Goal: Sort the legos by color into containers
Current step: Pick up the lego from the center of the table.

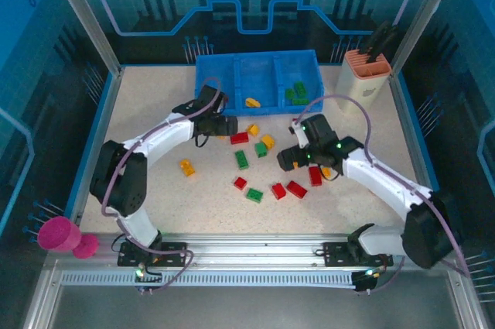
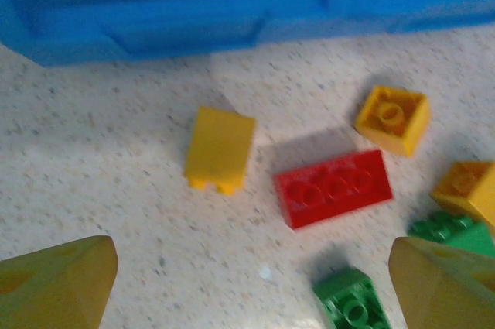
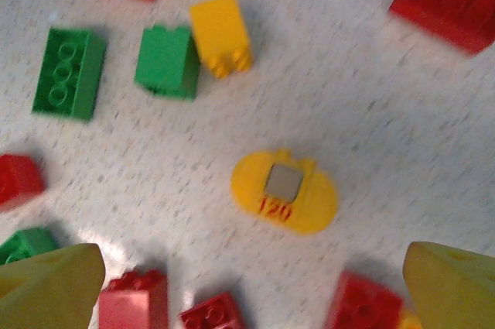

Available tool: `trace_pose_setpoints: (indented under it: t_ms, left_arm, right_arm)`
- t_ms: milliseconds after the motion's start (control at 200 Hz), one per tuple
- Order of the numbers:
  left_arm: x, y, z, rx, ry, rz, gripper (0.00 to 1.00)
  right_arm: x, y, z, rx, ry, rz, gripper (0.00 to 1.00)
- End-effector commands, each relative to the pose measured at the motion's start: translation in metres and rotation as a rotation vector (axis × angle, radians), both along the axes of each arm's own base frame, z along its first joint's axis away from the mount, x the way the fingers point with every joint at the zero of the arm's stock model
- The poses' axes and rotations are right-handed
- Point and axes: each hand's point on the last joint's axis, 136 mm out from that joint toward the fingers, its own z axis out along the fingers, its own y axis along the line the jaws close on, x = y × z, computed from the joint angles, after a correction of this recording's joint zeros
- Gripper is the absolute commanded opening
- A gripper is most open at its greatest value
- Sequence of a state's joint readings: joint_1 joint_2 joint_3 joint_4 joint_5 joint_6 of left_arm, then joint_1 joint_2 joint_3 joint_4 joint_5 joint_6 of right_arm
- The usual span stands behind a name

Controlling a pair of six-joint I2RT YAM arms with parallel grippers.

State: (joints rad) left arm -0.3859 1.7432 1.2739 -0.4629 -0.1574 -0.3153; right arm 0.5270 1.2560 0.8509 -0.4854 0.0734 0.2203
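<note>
The left end effector hangs spread wide and empty above the counter, near the blue tray. A yellow brick and a red brick lie ahead of its fingertips. The right end effector is equally wide and grips nothing, poised over a yellow oval piece. Other legos lie scattered between the arms. The tray's right compartment holds green bricks.

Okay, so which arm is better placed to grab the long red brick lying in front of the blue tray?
Left. The left claw, open, hovers beside the red brick, right by the blue tray, with the brick central in its wrist view. The right claw hangs over the round yellow piece, farther away.
</note>
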Motion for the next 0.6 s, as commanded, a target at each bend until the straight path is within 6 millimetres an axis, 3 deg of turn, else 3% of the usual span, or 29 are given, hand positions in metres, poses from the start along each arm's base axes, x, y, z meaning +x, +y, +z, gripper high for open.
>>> trace_pose_setpoints:
  t_ms: [0,230,595]
  left_arm:
    - [0.022,0.006,-0.006,0.059,-0.014,-0.021,0.90]
    - [0.039,0.001,-0.035,0.105,0.033,-0.057,0.88]
    - [0.053,0.004,-0.062,0.155,0.075,-0.059,0.80]
  right_arm:
    - [-0.012,0.003,0.000,0.101,0.000,-0.099,1.00]
    - [-0.029,-0.007,-0.007,0.072,0.048,-0.110,1.00]
    - [-0.033,-0.013,0.010,0.077,0.017,-0.123,1.00]
